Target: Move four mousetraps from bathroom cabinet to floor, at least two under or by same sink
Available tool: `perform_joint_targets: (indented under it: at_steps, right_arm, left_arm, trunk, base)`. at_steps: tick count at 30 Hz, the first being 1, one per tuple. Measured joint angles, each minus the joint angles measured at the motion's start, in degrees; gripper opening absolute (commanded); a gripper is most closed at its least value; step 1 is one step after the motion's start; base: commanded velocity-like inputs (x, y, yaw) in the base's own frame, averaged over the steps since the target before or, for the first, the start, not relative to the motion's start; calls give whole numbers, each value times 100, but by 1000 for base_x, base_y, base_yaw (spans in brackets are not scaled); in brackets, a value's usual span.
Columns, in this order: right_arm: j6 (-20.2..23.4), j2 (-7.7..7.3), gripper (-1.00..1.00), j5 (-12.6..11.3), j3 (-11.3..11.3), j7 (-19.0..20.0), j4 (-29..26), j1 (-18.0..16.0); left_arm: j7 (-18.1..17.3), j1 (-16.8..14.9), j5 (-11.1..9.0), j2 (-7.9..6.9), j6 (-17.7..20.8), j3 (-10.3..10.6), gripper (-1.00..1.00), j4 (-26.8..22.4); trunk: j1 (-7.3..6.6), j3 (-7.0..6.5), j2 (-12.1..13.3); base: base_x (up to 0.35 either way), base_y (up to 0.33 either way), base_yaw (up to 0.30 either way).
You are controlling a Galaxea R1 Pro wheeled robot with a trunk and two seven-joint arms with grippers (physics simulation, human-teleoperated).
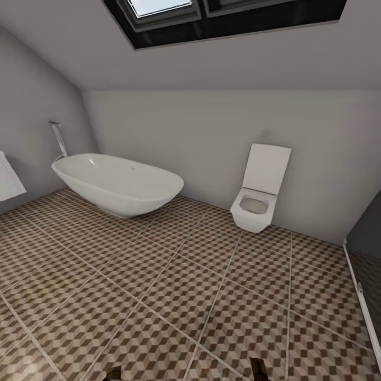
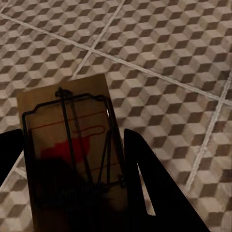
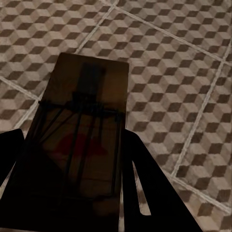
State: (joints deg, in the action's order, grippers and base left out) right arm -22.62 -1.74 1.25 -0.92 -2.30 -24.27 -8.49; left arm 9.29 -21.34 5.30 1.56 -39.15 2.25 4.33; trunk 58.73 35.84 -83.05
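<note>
Both grippers, left gripper (image 2: 72, 183) and right gripper (image 3: 72, 183), each clamp a mousetrap (image 2: 67, 145) (image 3: 82, 130) above the bathroom floor (image 1: 211, 296) near the bathtub (image 1: 119, 182); none visibly placed yet.

Head high, wide — wrists close over bathroom floor (image 1: 159, 296)

In the head view, the oval white bathtub (image 1: 119, 182) stands on the cube-patterned tiled bathroom floor (image 1: 174, 296) at centre left, against the back wall. The white wall-hung toilet (image 1: 256, 198) sits to its right. At each wrist, a flat tan wooden mousetrap (image 2: 72, 154) (image 3: 79, 145) lies between that hand's fingers, above the floor.
</note>
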Motion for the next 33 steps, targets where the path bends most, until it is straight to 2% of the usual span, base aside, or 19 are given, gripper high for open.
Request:
perform_joint_targets:
  at_steps: [33]
  right_arm:
    - [1, 0, -100, -3, 0, 0, 0, -2]
  left_arm:
    - [0, 0, 0, 0, 4, 0, -100, 0]
  trunk:
    - [0, 0, 0]
  base:
    - [0, 0, 287]
